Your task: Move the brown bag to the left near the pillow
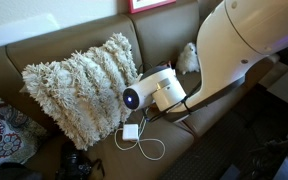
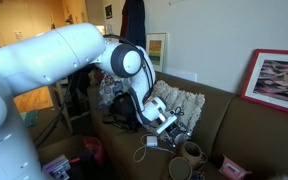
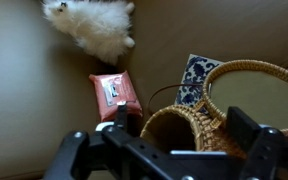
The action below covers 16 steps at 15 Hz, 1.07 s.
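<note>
Weighing up the brown bag (image 3: 189,128) under our spread, empty gripper (image 3: 174,150).
We judge it light and stiff; we'd pinch its rim.

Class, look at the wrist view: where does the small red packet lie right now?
In the wrist view, the small flat red packet lies on the brown sofa seat, below the white fluffy toy and left of the woven tan bag.

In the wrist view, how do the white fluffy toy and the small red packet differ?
The white fluffy toy is furry, rounded and white; the small red packet is flat, rectangular and red with a pale label. The toy lies at the top edge of the view, the packet nearer the fingers. Both rest on the brown sofa.
</note>
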{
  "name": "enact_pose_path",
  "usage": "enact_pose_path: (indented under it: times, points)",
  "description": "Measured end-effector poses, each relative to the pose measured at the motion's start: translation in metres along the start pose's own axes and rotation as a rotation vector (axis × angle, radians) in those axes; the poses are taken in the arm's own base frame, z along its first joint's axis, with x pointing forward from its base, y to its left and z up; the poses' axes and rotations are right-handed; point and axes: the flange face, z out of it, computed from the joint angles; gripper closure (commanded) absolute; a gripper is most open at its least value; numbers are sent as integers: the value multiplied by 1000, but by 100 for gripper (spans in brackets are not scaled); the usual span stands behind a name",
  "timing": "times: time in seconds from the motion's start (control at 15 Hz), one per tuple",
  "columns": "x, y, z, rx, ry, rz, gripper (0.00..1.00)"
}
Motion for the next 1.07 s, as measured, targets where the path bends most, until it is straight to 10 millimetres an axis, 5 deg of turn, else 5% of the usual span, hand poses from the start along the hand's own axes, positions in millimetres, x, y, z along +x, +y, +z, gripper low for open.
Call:
enact_pose_path:
  times: [0.27,0.47,1.07]
  points:
    - [-13,19,-9,-4,-7,38,0]
    - [-41,39,-28,8,-20,102,0]
    - [-174,67,-59,81,-59,260,0]
